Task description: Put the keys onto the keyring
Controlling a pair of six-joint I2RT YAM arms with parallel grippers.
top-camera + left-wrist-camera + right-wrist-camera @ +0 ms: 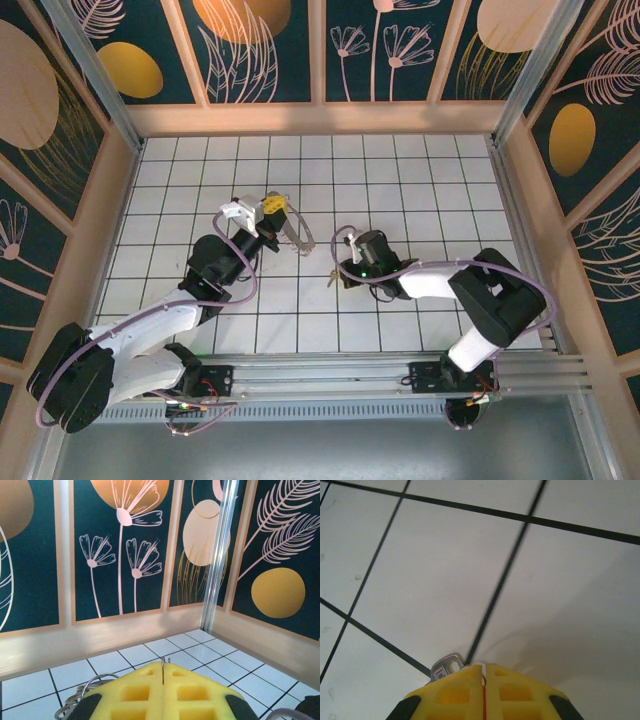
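My left gripper [272, 206] hangs over the middle of the tiled floor, its yellow pads shut on the keyring [297, 238], a thin metal loop that droops to the right of the fingers. In the left wrist view a wire of the keyring [163, 663] stands up out of the seam of the left gripper [163, 667], and more loops show at lower left. My right gripper [339, 271] is low over the floor and shut on the keys [446, 666]. A silver end with a hole pokes out left of the right gripper [484, 666], and a red sliver shows in the seam.
The white tiled floor [420, 190] is walled by wooden borders with dark flowered panels [270, 50]. An aluminium post [220, 555] stands in the far corner. The two grippers are about two tiles apart.
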